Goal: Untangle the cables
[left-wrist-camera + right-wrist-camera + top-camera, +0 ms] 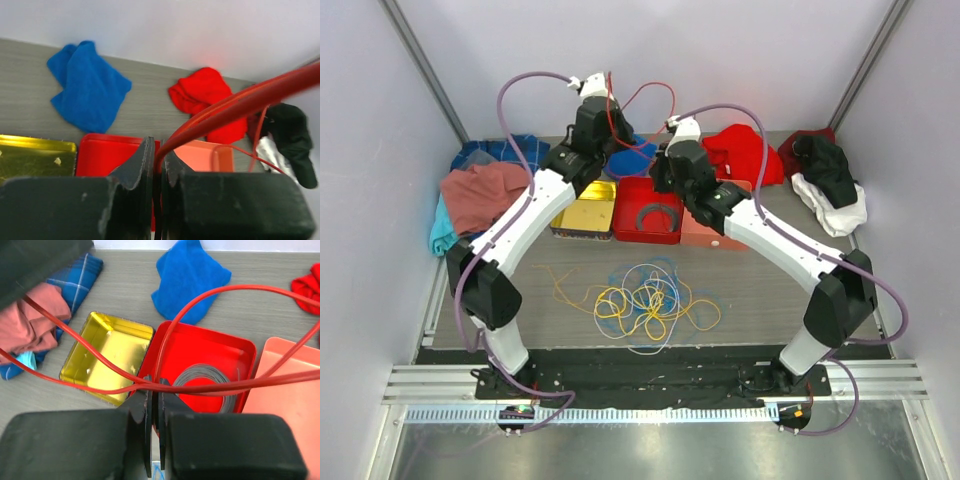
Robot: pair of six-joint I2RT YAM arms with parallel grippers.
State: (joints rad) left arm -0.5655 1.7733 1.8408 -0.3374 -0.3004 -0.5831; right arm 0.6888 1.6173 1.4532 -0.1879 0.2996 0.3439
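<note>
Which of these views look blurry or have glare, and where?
Left wrist: the red cable near the lens is smeared and soft. Right wrist: mostly sharp, with a bright glint on the yellow tray. Top external: evenly lit, sharp throughout.

Grey table (770, 285): tangled cables (642, 300) near front, yellow tin (585, 212), red tray (642, 232), cloths (485, 192) behind.

A tangle of cables (645, 300) lies on the table (770, 290), near its front edge. Behind it, side by side, sit the left tray (582, 215), the middle tray (628, 222) with a ring (658, 214) in it, and the right tray (700, 235). A lone cable (250, 286) arcs above them.
</note>
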